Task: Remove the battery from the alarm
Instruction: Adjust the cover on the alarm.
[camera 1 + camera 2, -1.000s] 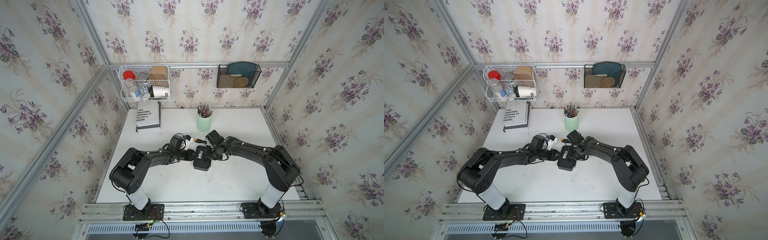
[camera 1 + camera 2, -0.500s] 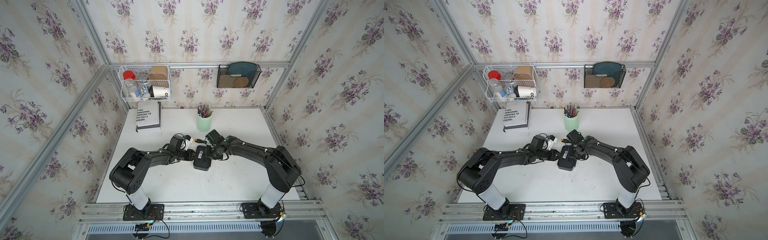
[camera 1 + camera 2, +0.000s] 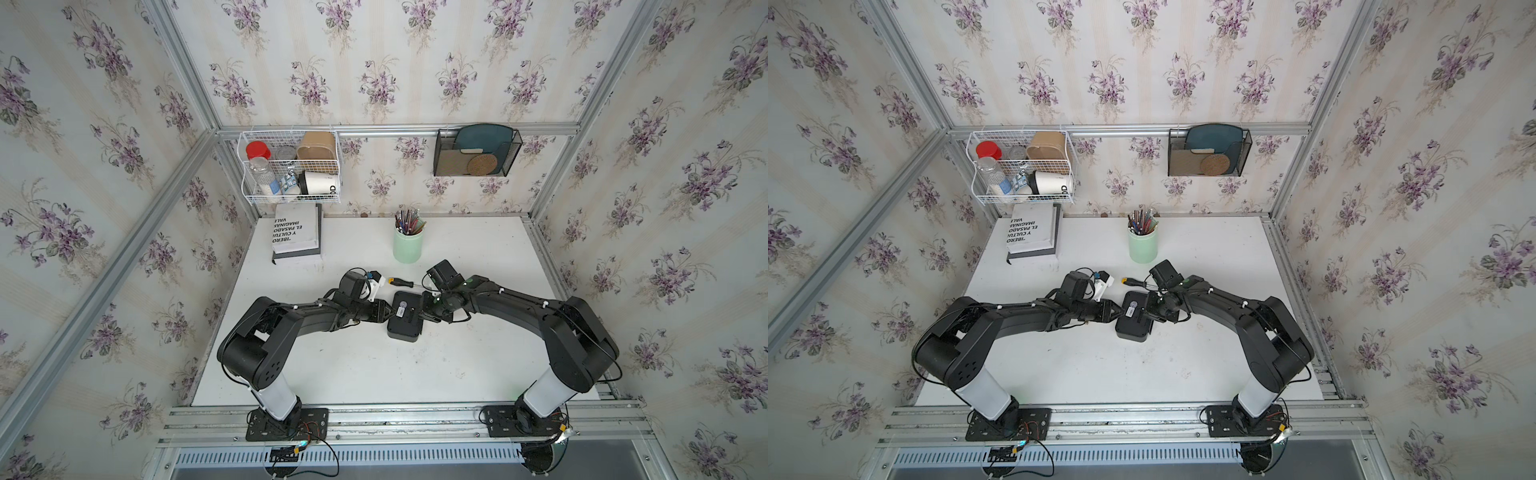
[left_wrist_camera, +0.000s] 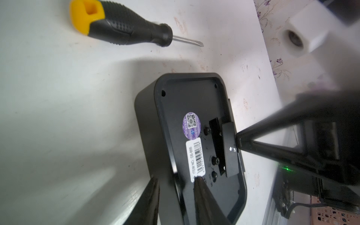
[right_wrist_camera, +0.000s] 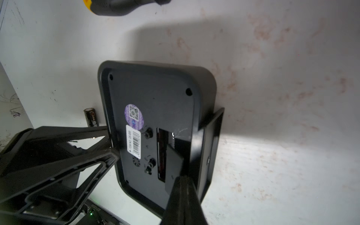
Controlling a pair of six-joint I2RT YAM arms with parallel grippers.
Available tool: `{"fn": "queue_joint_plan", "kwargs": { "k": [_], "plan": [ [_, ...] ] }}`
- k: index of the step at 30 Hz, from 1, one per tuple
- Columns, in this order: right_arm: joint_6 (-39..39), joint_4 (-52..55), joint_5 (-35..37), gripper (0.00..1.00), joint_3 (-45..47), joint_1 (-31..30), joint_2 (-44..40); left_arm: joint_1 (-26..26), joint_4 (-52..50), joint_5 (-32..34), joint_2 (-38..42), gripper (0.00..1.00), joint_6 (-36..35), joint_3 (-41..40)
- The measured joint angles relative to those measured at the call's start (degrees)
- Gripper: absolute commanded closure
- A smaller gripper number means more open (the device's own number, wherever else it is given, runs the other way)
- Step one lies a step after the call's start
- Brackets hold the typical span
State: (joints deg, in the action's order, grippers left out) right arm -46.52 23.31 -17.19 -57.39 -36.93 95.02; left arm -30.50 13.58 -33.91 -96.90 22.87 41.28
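The black alarm (image 3: 405, 320) (image 3: 1133, 320) lies face down at mid-table, its back with a white sticker (image 4: 195, 157) upward. My left gripper (image 4: 176, 182) (image 3: 388, 312) is shut on the alarm's side wall, one finger outside and one on the back. My right gripper (image 5: 182, 178) (image 3: 422, 309) is shut on the small flat black cover (image 4: 229, 152) (image 5: 174, 165), held tilted over the open compartment (image 5: 161, 152). The battery (image 5: 90, 116), black with gold print, lies on the table beside the alarm, behind the left fingers; the top views hide it.
A black-handled, orange-tipped screwdriver (image 3: 401, 282) (image 4: 120, 29) lies just behind the alarm. Further back stand a green pen cup (image 3: 408, 245) and stacked books (image 3: 296, 235). A wire basket (image 3: 291, 166) and a mesh holder (image 3: 478, 153) hang on the back wall.
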Motion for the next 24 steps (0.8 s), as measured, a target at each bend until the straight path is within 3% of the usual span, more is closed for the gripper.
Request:
{"fn": "queue_joint_plan", "kwargs": {
  "k": [24],
  "plan": [
    [1.7,-5.0,-6.8,1.00,0.7,3.1,2.4,0.0,0.7,-0.4,-0.4,0.66,0.0,-0.1]
  ]
}}
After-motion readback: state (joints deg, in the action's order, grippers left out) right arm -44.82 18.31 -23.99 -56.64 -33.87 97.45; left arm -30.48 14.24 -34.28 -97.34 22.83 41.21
